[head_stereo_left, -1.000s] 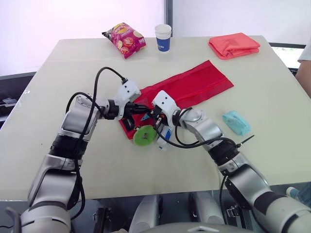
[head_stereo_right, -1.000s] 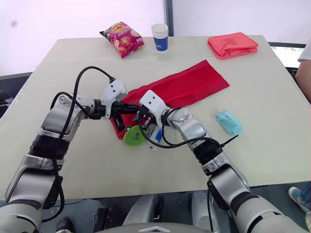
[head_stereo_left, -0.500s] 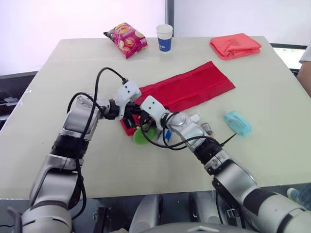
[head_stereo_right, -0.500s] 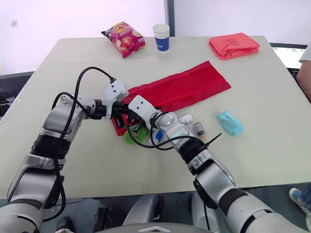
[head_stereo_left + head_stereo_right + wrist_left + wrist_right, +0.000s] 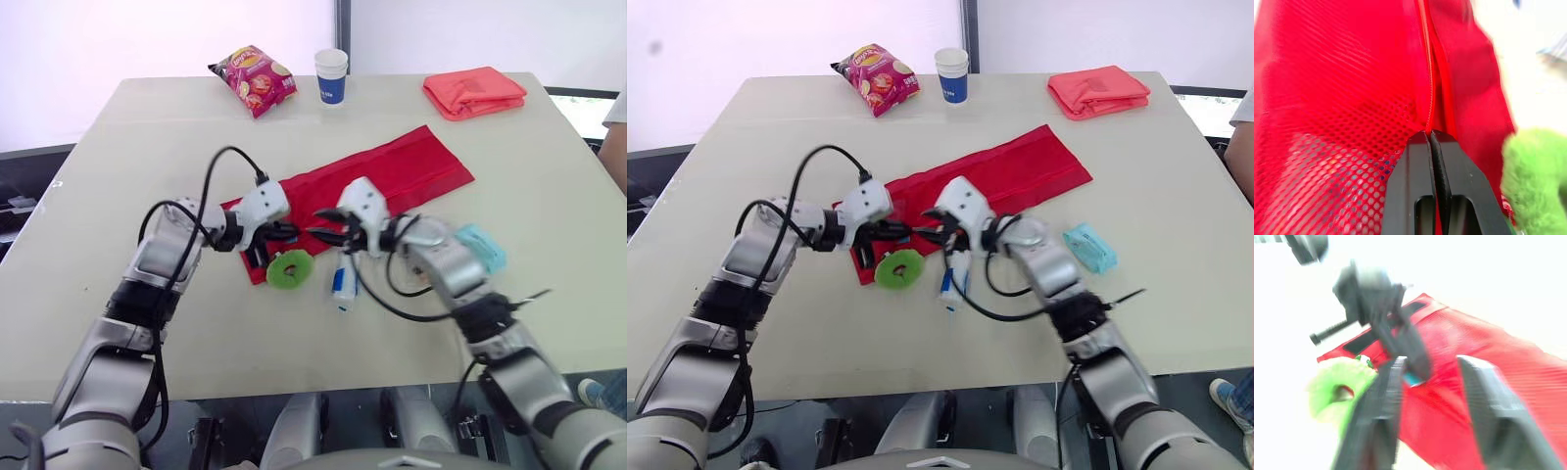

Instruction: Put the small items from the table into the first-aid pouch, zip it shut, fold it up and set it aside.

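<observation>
- Pinching the zip edge of the red first-aid pouch [image 5: 392, 174], the left end effector [image 5: 1429, 134] has its two black fingers pressed together on the fabric; the pouch's mesh panel lies to one side of that zip line
- The pouch lies flat and unfolded on the desk [image 5: 549, 176]; the left end effector grips it at the end nearest the robot, and the rest stretches away from it toward the far right
- The right end effector [image 5: 1432, 363] hovers over that same near end, fingers partly open with nothing between them; its tips point toward the left end effector and sit close to it
- A green ring [image 5: 290, 268] lies on the desk just on the robot's side of the left end effector, at the pouch's near corner
- A small white-and-blue tube [image 5: 341, 284] lies just on the robot's side of the right end effector, beside the ring
- A teal packet [image 5: 480, 247] sits to the right of the right end effector, past its wrist and apart from the pouch
- Well beyond both end effectors, along the far edge: a snack bag [image 5: 253, 80]; a paper cup [image 5: 331, 75]; a folded coral cloth [image 5: 474, 91]
</observation>
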You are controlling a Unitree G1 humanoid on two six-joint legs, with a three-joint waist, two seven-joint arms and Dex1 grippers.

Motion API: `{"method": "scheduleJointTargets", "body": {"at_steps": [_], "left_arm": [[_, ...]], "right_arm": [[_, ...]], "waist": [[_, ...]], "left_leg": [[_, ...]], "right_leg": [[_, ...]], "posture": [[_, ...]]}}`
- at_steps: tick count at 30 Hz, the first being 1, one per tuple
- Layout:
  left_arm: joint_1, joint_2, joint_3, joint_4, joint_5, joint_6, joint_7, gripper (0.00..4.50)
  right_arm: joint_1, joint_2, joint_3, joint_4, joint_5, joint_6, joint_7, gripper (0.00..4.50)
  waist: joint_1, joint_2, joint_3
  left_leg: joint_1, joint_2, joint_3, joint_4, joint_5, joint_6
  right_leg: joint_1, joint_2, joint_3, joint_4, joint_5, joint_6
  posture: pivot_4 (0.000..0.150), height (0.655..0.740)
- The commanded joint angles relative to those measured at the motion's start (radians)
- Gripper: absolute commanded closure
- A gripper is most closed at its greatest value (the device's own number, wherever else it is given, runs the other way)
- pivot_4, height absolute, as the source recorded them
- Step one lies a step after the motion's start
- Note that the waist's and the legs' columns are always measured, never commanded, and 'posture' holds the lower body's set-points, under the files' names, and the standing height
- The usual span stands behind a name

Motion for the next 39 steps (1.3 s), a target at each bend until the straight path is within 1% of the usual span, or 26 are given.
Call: {"method": "scheduleJointTargets", "body": {"at_steps": [1,2,6,10,13,15,17,18,19,20,21,22,24,25,27,29,31,34,35,39], "left_arm": [[0.015,0.07,0.008,0.015,0.052,-0.145,-0.024,4.5],[0.017,0.091,0.011,0.043,0.069,-0.191,-0.024,4.5],[-0.02,0.154,0.011,0.215,0.141,-0.377,0.008,4.5],[-0.103,0.171,-0.002,0.421,0.209,-0.549,0.064,4.5],[-0.196,0.147,-0.017,0.612,0.285,-0.673,0.193,4.5],[-0.243,0.107,-0.003,0.697,0.274,-0.685,0.218,4.5],[-0.246,0.059,0.065,0.708,0.134,-0.551,0.041,4.5],[-0.245,0.051,0.094,0.709,0.091,-0.514,-0.008,3.87],[-0.236,0.056,0.117,0.701,0.065,-0.501,-0.038,3.58],[-0.231,0.062,0.138,0.692,0.047,-0.485,-0.047,2.99],[-0.23,0.066,0.172,0.674,0.009,-0.43,-0.058,2.78],[-0.229,0.07,0.201,0.651,-0.026,-0.372,-0.076,2.28],[-0.209,0.089,0.241,0.57,-0.095,-0.263,-0.147,1.58],[-0.19,0.097,0.261,0.482,-0.141,-0.167,-0.171,1.08],[-0.162,0.102,0.286,0.349,-0.195,-0.036,-0.18,1.08],[-0.146,0.068,0.26,0.264,-0.158,-0.014,-0.108,1.08],[-0.145,0.009,0.204,0.242,-0.087,-0.05,-0.024,1.08],[-0.159,-0.068,0.122,0.292,0.028,-0.161,0.08,1.08],[-0.173,-0.093,0.109,0.322,0.049,-0.178,0.111,1.08],[-0.222,-0.166,0.067,0.427,0.1,-0.262,0.16,1.08]], "right_arm": [[0.029,-0.085,-0.116,-0.216,0.123,0.13,0.018,0.55],[0.047,-0.128,-0.146,-0.269,0.146,0.156,0.026,0.04],[0.136,-0.27,-0.276,-0.411,0.239,0.196,0.058,0.04],[0.218,-0.413,-0.382,-0.482,0.302,0.261,0.072,0.04],[0.276,-0.492,-0.453,-0.523,0.326,0.292,0.052,0.04],[0.301,-0.51,-0.506,-0.552,0.355,0.305,0.027,0.04],[0.337,-0.534,-0.565,-0.58,0.392,0.319,0.026,0.04],[0.354,-0.544,-0.593,-0.59,0.407,0.326,0.023,0.0],[0.374,-0.555,-0.624,-0.603,0.432,0.335,0.025,0.0],[0.391,-0.564,-0.648,-0.614,0.454,0.341,0.026,0.0],[0.409,-0.573,-0.672,-0.624,0.471,0.344,0.029,0.0],[0.424,-0.581,-0.691,-0.632,0.487,0.346,0.03,0.0],[0.45,-0.597,-0.734,-0.642,0.525,0.352,0.031,0.0],[0.463,-0.606,-0.773,-0.643,0.549,0.356,0.031,0.0],[0.483,-0.623,-0.825,-0.643,0.587,0.363,0.028,0.0],[0.507,-0.645,-0.866,-0.647,0.622,0.374,0.031,0.0],[0.515,-0.657,-0.884,-0.658,0.674,0.389,0.017,0.0],[0.521,-0.671,-0.871,-0.672,0.705,0.387,-0.007,0.0],[0.526,-0.673,-0.865,-0.679,0.711,0.384,-0.014,0.0],[0.539,-0.683,-0.83,-0.702,0.709,0.369,-0.041,0.0]], "waist": [[0.0,0.0,0.0],[0.001,0.0,0.0],[0.009,0.0,0.0],[0.013,0.0,0.0],[0.025,0.0,0.0],[0.027,0.0,0.0],[0.035,0.0,0.0],[0.037,0.0,0.0],[0.036,-0.001,0.0],[0.035,-0.001,0.0],[0.034,-0.001,0.0],[0.033,-0.001,0.0],[0.027,-0.001,0.0],[0.027,-0.001,0.0],[0.028,-0.001,0.0],[0.033,-0.001,0.0],[0.045,-0.001,0.0],[0.054,-0.001,0.0],[0.056,-0.001,0.0],[0.052,-0.002,0.0]], "left_leg": [[0.0,0.0,0.0,0.0,0.0,0.0],[0.0,0.0,0.0,0.0,0.0,0.0],[0.0,-0.001,0.0,0.0,0.0,0.001],[0.0,-0.001,0.001,0.0,-0.003,0.004],[0.0,-0.001,0.001,0.0,-0.003,0.005],[0.0,-0.001,0.002,0.001,-0.003,0.005],[0.0,-0.002,0.002,0.001,-0.003,0.006],[-0.001,-0.002,0.002,0.002,-0.004,0.006],[-0.001,-0.002,0.002,0.003,-0.004,0.007],[-0.002,-0.002,0.002,0.004,-0.004,0.007],[-0.002,-0.002,0.002,0.004,-0.004,0.007],[-0.002,-0.002,0.002,0.004,-0.004,0.007],[-0.002,-0.001,0.002,0.004,-0.004,0.008],[-0.001,-0.001,0.002,0.004,-0.005,0.008],[-0.001,-0.001,0.001,0.004,-0.005,0.008],[-0.001,-0.001,0.001,0.005,-0.005,0.008],[0.0,-0.001,0.0,0.005,-0.005,0.008],[0.0,-0.001,0.0,0.007,-0.005,0.009],[0.0,-0.002,0.0,0.007,-0.005,0.009],[-0.001,-0.002,0.0,0.008,-0.005,0.009]], "right_leg": [[0.0,0.0,0.0,0.0,0.0,0.0],[0.0,-0.001,0.001,0.0,0.0,0.0],[0.0,0.0,0.0,-0.001,0.0,0.0],[0.001,0.0,0.0,0.0,0.0,0.0],[0.001,0.0,0.0,0.0,0.0,0.0],[0.001,0.0,0.0,-0.001,0.0,0.0],[0.001,-0.001,0.0,0.0,0.0,0.0],[0.001,-0.001,-0.001,0.0,0.0,0.0],[0.001,-0.002,-0.003,0.0,0.0,0.0],[0.001,-0.002,-0.004,0.0,0.0,0.0],[0.001,-0.002,-0.005,0.0,0.0,0.0],[0.002,-0.003,-0.005,-0.001,0.0,0.0],[0.002,-0.002,-0.006,0.0,0.0,0.0],[0.002,-0.002,-0.006,0.0,0.0,0.0],[0.003,-0.002,-0.006,0.0,0.0,0.0],[0.004,-0.003,-0.006,-0.001,0.0,0.0],[0.006,-0.003,-0.008,-0.001,0.0,0.0],[0.008,-0.004,-0.008,-0.002,0.0,0.0],[0.007,-0.004,-0.008,-0.002,0.0,0.0],[0.007,-0.003,-0.008,-0.002,0.0,0.0]], "posture": [[0.15,0.74],[0.15,0.74],[0.15,0.74],[0.15,0.74],[0.15,0.74],[0.15,0.74],[0.15,0.74],[0.15,0.74],[0.15,0.74],[0.15,0.74],[0.15,0.74],[0.15,0.74],[0.15,0.74],[0.15,0.74],[0.15,0.74],[0.15,0.74],[0.15,0.74],[0.15,0.74],[0.15,0.74],[0.15,0.74]]}}
